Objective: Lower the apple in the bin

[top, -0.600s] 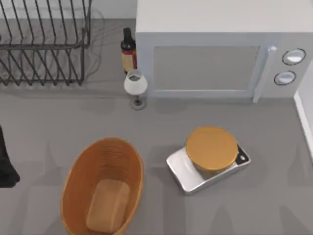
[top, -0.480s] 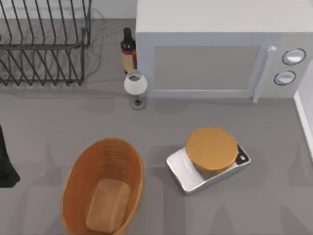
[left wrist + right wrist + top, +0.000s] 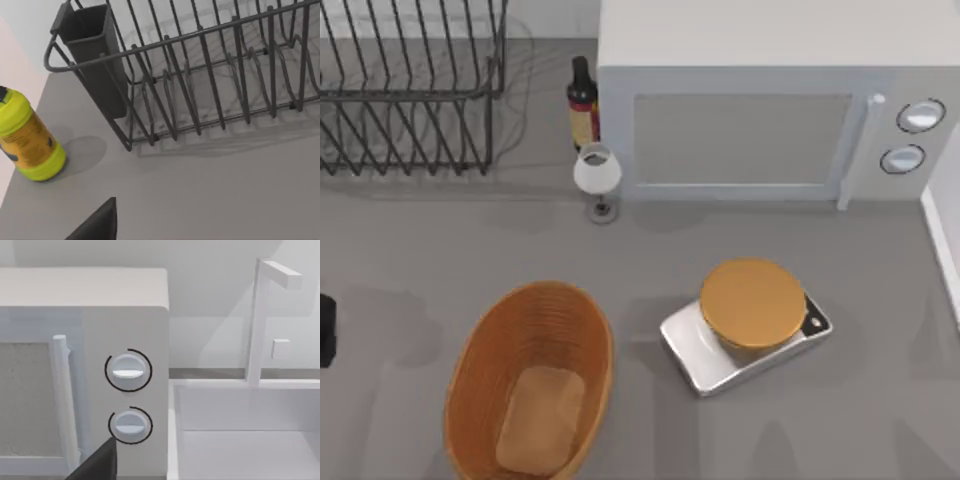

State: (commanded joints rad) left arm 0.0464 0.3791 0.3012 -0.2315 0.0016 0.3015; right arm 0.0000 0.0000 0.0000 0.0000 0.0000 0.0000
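The apple is out of view. The bin (image 3: pixel 483 350), an oval orange-brown wicker basket with a tan flat bottom, stands at the front left of the table and holds nothing. A dark part of my left arm (image 3: pixel 325 330) sits at the table's left edge, left of the bin and apart from it. A dark wedge of my left gripper (image 3: pixel 97 225) hangs over bare table near the wire rack (image 3: pixel 210 75). A like wedge of my right gripper (image 3: pixel 97 462) faces the microwave's dials (image 3: pixel 128 371).
A kitchen scale with an orange round top (image 3: pixel 752 302) stands right of the bin. At the back are a microwave (image 3: pixel 740 130), a dark bottle (image 3: pixel 582 100), a wine glass (image 3: pixel 597 172) and the rack (image 3: pixel 410 100). A yellow bottle (image 3: pixel 25 140) stands beside the rack; a white sink (image 3: pixel 245 440) adjoins the microwave.
The dark part of my left arm at the left edge has drawn back leftward and shows less. Nothing on the table has moved.
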